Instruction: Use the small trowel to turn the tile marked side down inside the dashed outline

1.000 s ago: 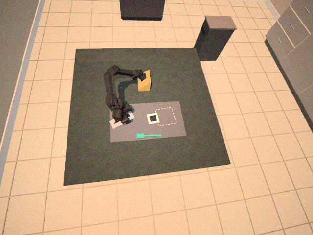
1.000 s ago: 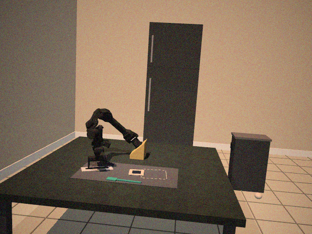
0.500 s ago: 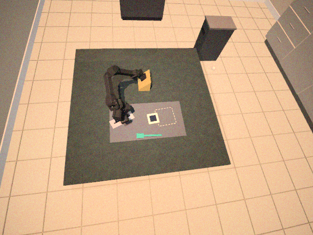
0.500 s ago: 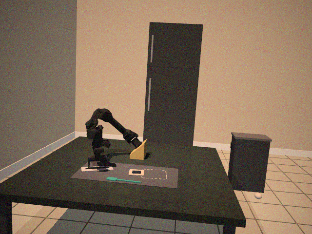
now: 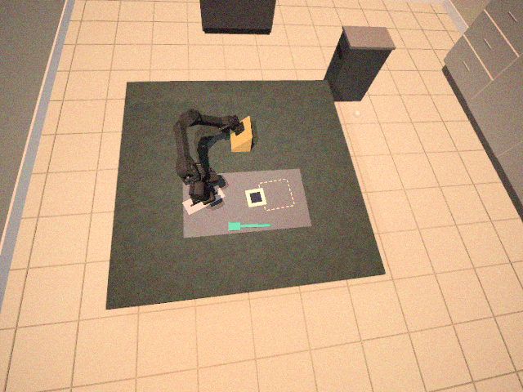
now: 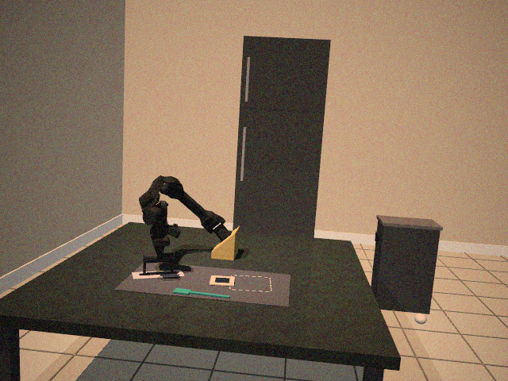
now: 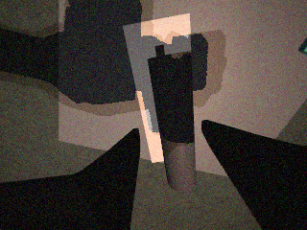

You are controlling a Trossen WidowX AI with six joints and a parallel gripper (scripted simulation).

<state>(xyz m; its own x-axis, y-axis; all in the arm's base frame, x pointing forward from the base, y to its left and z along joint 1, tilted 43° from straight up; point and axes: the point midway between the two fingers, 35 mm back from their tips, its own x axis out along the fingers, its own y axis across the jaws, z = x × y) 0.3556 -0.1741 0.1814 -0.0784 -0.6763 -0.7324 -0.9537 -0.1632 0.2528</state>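
The tile (image 5: 250, 201) (image 6: 213, 280) lies flat on the mat (image 5: 189, 229) (image 6: 281, 298), dark square facing up, its right edge over the left side of the dashed outline (image 5: 293, 205). A trowel with a pale flat blade (image 5: 194, 207) (image 6: 137, 275) (image 7: 154, 149) and a dark round handle (image 7: 181, 165) lies at the mat's left end. My gripper (image 5: 206, 201) (image 6: 158, 271) (image 7: 170, 128) is open, low over the trowel. In the wrist view its fingers stand on either side of the handle with gaps; the top and exterior views hide the fingertips partly.
A green tool (image 5: 234, 226) (image 6: 182, 291) with a flat head and thin handle lies along the mat's front edge. A yellow wedge block (image 5: 241, 144) (image 6: 228, 251) stands on the table (image 5: 295, 261) (image 6: 246, 328) behind the mat, beside the arm's base.
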